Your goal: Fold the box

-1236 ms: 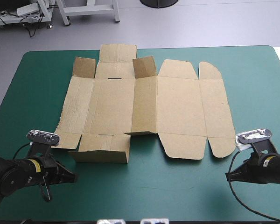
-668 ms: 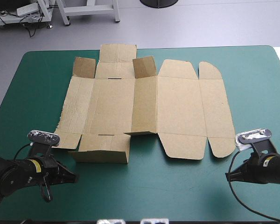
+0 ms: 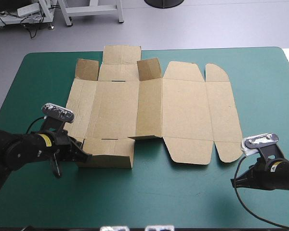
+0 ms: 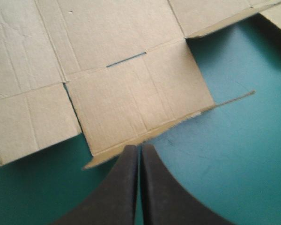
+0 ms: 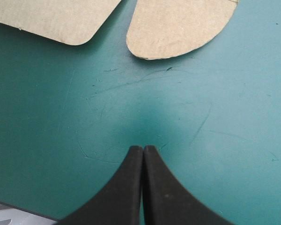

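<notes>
Left end effector (image 4: pixel 139 146): pressed together into a single point, carrying nothing. The tip shows at the free near edge of the near-left flap (image 4: pixel 140 105), which stands slightly lifted off the bench (image 3: pixel 183 192). We cannot tell whether tip and board touch. We judge that the closed tip is only passing over the flap, on its way to the sheet's left side.

Right end effector (image 5: pixel 143 147): also pressed together and empty. It is over bare teal-green cover (image 5: pixel 215 117) near the bench's near right corner. A rounded tab (image 5: pixel 178 28) lies just ahead, apart from it. We read this as parking clear of the sheet while the left arm works.

The box (image 3: pixel 188 115) is an opened brown sheet across the middle of the bench. Its right half lies flat; on the left half, two small far flaps and a narrow middle panel appear tilted up. No wall is tucked yet, so we judge folding to be at an early step.
</notes>
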Tool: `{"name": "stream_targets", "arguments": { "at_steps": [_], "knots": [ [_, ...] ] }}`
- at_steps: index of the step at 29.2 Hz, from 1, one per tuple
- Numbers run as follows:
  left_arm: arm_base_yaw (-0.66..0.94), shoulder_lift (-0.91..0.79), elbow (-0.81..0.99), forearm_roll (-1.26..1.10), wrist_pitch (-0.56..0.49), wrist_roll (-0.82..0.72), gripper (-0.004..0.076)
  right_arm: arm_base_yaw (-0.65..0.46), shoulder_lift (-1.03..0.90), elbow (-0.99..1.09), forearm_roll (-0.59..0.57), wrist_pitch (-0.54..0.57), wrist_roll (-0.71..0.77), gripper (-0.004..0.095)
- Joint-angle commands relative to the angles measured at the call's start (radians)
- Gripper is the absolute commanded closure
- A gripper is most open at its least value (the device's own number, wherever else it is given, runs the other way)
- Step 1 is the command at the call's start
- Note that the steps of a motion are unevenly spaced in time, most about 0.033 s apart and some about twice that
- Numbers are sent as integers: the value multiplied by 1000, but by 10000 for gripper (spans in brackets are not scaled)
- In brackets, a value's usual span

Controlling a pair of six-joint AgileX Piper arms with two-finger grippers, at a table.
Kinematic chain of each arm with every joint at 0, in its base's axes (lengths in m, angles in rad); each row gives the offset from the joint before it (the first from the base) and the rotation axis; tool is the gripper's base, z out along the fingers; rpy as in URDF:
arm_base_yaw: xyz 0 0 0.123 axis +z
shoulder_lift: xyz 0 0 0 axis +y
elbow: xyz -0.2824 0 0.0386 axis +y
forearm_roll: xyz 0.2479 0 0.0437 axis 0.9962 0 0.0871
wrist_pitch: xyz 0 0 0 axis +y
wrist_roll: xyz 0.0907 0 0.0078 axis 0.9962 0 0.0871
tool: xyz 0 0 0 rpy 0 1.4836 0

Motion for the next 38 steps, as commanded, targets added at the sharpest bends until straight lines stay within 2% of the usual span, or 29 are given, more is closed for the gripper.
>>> {"name": "stream_targets", "arguments": {
  "at_steps": [1, 3, 7, 13, 15, 20, 22, 24, 28, 29, 31, 35, 38],
  "knots": [
    [81, 115, -101, -13, -49, 67, 709, 2, -6, -27, 11, -23, -23, 928],
    [172, 178, -115, -118, -57, 144, 709, 2, -6, -27, 11, -23, -23, 928],
    [379, 298, -122, -408, -32, 392, 709, 2, -6, -27, 14, -23, -30, 928],
    [633, 442, -122, -740, -8, 647, 709, 2, -6, -27, 29, -23, -37, 928],
    [683, 483, -122, -773, -28, 710, 709, 2, -6, -27, 37, -27, -45, 928],
    [788, 571, -122, -729, -175, 715, 709, 2, -6, -27, 37, -31, -45, 928],
    [831, 608, -129, -734, -173, 734, 696, 2, -6, -27, 37, -31, -45, 928],
    [864, 661, -148, -735, -116, 751, 633, 2, -6, -27, 37, -31, -45, 928],
    [900, 764, -204, -735, 55, 753, 384, 2, -6, -27, 37, -31, -45, 928],
    [905, 791, -218, -745, 73, 753, 309, 2, -6, -27, 37, -31, -45, 928],
    [907, 822, -233, -774, 75, 753, 240, 2, -6, -27, 39, -26, -41, 928],
    [907, 879, -275, -805, 147, 791, 229, 2, -6, -27, 41, -11, -34, 928],
    [907, 911, -289, -827, 154, 798, 229, 2, -6, -27, 41, -9, -34, 928]
  ]
}}
